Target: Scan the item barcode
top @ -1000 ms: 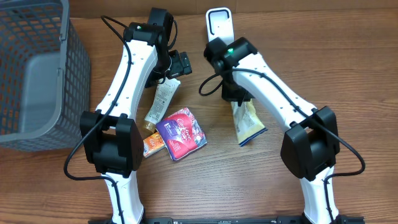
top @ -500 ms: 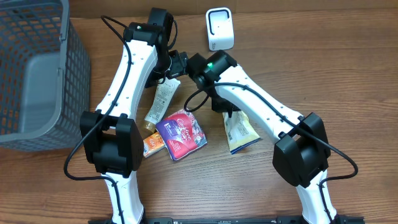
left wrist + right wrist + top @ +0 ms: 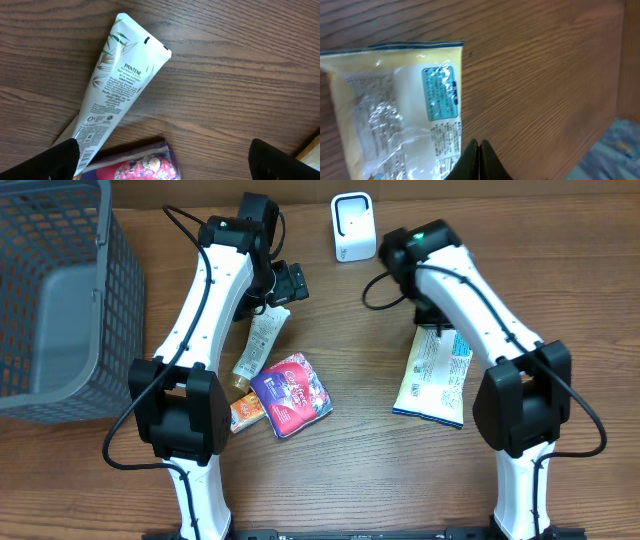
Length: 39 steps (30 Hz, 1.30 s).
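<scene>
The right hand [image 3: 433, 320] is clenched on nothing above the yellow bag [image 3: 432, 378]. The bag is on the right side of the tabletop [image 3: 380, 480], with its small print facing up. The white scanner [image 3: 353, 227] stands at the far edge, to the left of the bag and apart from it. The left hand [image 3: 285, 285] is spread wide open above a white tube [image 3: 262, 345], holding nothing. A red packet [image 3: 292, 393] lies just beside the tube. A grey basket [image 3: 120, 300] sits on the left.

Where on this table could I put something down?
Bare wood lies between the purple foil packet and the yellow plastic bag, and in the far corner beyond the white right arm. It is crowded around the white shampoo tube.
</scene>
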Each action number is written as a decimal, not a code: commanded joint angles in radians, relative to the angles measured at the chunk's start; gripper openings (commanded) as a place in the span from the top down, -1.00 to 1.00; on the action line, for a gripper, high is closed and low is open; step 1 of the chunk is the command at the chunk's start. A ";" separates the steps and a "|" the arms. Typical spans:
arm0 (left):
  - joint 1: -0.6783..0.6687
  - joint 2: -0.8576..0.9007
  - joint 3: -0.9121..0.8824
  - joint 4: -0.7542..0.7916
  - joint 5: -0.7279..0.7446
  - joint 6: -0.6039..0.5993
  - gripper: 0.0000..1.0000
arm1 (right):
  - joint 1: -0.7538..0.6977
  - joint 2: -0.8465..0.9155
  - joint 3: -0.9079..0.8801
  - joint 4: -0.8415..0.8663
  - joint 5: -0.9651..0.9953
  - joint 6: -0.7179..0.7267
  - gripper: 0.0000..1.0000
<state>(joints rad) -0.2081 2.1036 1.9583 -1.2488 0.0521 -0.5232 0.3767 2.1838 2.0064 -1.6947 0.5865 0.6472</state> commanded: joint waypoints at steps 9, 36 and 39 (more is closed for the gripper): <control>-0.006 0.002 -0.005 -0.003 0.067 0.008 -1.00 | -0.161 -0.011 -0.058 0.161 -0.631 -0.375 -1.00; -0.057 0.002 -0.005 0.007 0.064 0.033 -1.00 | -0.422 -0.011 -0.712 0.801 -1.225 -0.387 0.30; -0.057 0.002 -0.005 0.004 0.064 0.033 -1.00 | -0.422 -0.011 -0.738 0.858 -1.216 -0.352 0.93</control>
<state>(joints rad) -0.2642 2.1036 1.9564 -1.2423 0.1089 -0.5125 -0.0528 2.1208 1.3216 -0.8661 -0.7033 0.2184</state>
